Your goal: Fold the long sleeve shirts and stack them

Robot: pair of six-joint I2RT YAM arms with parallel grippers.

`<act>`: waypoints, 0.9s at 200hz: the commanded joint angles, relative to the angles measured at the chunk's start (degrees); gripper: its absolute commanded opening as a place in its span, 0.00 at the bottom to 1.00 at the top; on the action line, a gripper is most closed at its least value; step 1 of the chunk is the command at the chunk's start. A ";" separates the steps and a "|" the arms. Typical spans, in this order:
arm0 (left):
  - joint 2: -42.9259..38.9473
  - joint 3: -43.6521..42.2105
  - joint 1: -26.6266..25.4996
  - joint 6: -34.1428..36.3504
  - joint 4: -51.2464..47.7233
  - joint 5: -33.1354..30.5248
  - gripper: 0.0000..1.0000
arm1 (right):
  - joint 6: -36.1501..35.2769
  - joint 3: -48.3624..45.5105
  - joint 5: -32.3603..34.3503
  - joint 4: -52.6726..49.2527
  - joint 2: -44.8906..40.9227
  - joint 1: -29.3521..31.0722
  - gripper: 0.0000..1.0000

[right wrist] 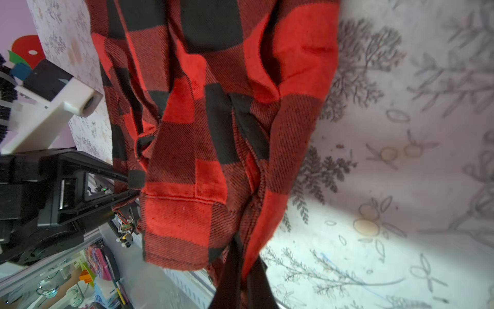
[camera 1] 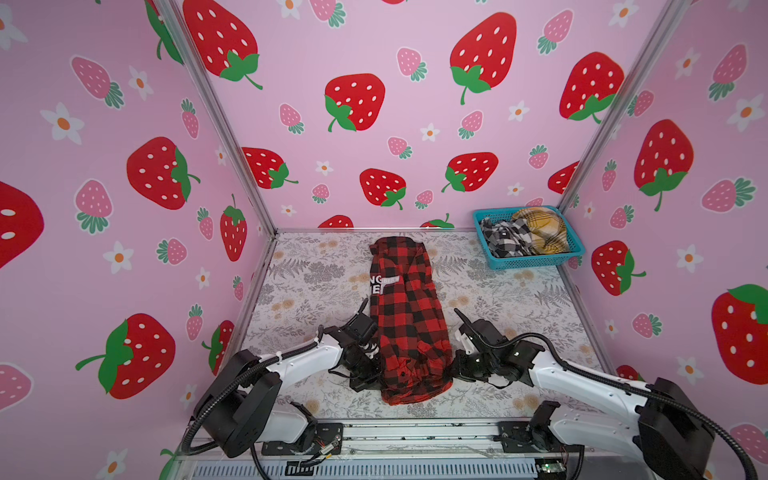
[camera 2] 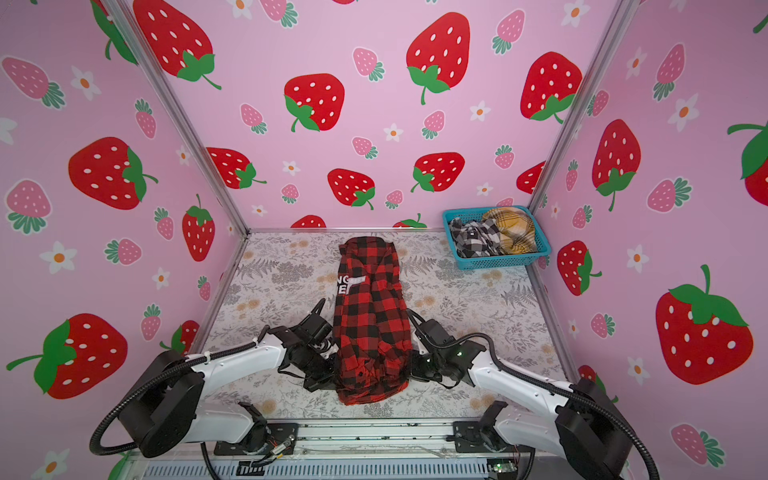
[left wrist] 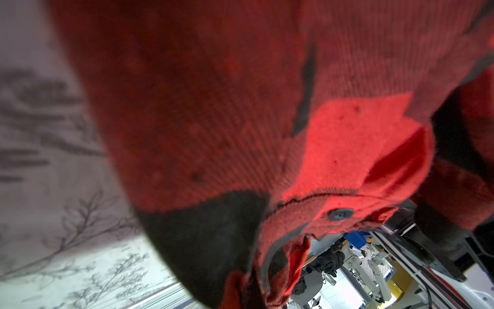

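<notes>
Both side edges of red-and-black shirt (camera 1: 409, 316) pinched, left pincer (camera 1: 371, 376) clamped on one, right pincer (camera 1: 455, 371) clamped on other

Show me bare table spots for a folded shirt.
Free: floral table left of the red-and-black check flannel shirt, to the pink wall; also between shirt and turquoise plastic basket. Crowded: near end, where left gripper and right gripper clamp the hem.

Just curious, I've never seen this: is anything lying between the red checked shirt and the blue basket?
Nothing: only bare flowered tabletop separates the red shirt from the basket, in both top views.
</notes>
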 commanded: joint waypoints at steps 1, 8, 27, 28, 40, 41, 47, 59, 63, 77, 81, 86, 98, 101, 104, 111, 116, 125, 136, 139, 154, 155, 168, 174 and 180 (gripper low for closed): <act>-3.28 -0.95 -2.17 -3.02 -1.84 0.28 0.00 | 4.07 -0.64 2.86 -4.08 -1.71 2.32 0.00; -4.11 -1.39 -2.48 -3.52 -1.33 0.52 0.00 | 4.39 -0.49 3.00 -4.67 -1.97 2.87 0.01; -6.36 -2.15 -2.52 -4.38 -1.22 0.12 0.00 | 5.01 -0.13 3.01 -5.63 -1.96 3.82 0.01; -6.43 -2.15 -2.51 -4.38 -1.21 0.09 0.00 | 5.02 -0.11 3.01 -5.66 -1.93 3.88 0.01; -6.76 -2.24 -2.49 -4.47 -1.25 -0.03 0.00 | 4.98 0.20 3.05 -6.29 -1.12 4.20 0.01; -6.76 -2.24 -2.54 -4.47 -1.26 -0.03 0.00 | 5.00 0.23 3.07 -6.35 -1.07 4.20 0.01; -6.60 -2.24 -2.54 -4.47 -1.25 -0.11 0.00 | 4.85 0.57 3.32 -6.63 -0.76 4.45 0.00; -6.49 -2.24 -2.58 -4.47 -1.31 -0.03 0.00 | 4.76 1.28 3.62 -6.96 -0.31 4.80 0.00; -6.58 -2.16 -2.58 -4.51 -1.42 -0.03 0.00 | 4.83 1.57 3.58 -7.00 -0.25 4.94 0.00; -7.26 -2.24 -2.90 -4.90 -1.75 0.06 0.00 | 5.34 2.21 3.45 -7.21 -0.29 5.70 0.00; -7.49 -2.30 -3.12 -5.06 -1.87 0.14 0.00 | 5.53 2.32 3.44 -7.22 -0.30 5.93 0.00; -7.75 -2.32 -3.32 -5.16 -2.05 0.16 0.00 | 5.76 2.53 3.44 -7.63 -0.31 6.31 0.00; -8.36 -2.62 -4.00 -5.43 -2.45 0.17 0.00 | 6.15 2.97 3.67 -8.37 -0.51 6.96 0.00; -8.59 -2.74 -4.06 -5.47 -2.37 0.20 0.00 | 6.24 3.10 3.75 -8.51 -0.56 7.00 0.00; -8.75 -2.91 -4.16 -5.63 -2.34 0.16 0.00 | 6.29 3.15 3.79 -8.74 -0.62 7.05 0.00; -9.24 -3.40 -4.24 -6.06 -1.96 0.24 0.00 | 6.38 3.45 4.15 -9.01 -0.67 7.10 0.00; -9.51 -3.63 -4.17 -6.30 -1.68 0.39 0.00 | 6.42 3.78 4.44 -9.15 -0.79 7.13 0.00; -9.66 -3.01 -4.07 -5.96 -1.93 0.31 0.00 | 6.39 4.92 5.43 -9.81 -0.71 7.01 0.00; -9.67 -0.93 -3.81 -4.91 -3.46 -0.47 0.00 | 5.23 7.33 6.56 -10.55 0.07 6.34 0.00; -9.67 -0.34 -3.62 -4.77 -3.68 -0.59 0.00 | 4.87 8.10 6.73 -10.67 0.37 6.03 0.01; -10.01 2.83 -1.66 -4.76 -3.39 -0.81 0.00 | 2.38 11.95 6.11 -11.12 3.04 3.41 0.00; -10.06 3.02 -1.42 -4.75 -3.39 -0.81 0.00 | 2.16 12.30 6.01 -11.13 3.21 3.15 0.00; -10.10 5.44 2.29 -5.21 -2.41 -0.18 0.00 | -0.96 16.59 5.38 -11.39 6.34 -0.07 0.00; -9.94 6.38 4.33 -5.73 -1.50 0.33 0.00 | -2.96 19.02 5.28 -11.68 8.10 -1.73 0.00; -9.56 7.26 6.79 -6.54 -0.11 1.05 0.00 | -4.72 21.57 4.97 -11.97 10.17 -3.79 0.00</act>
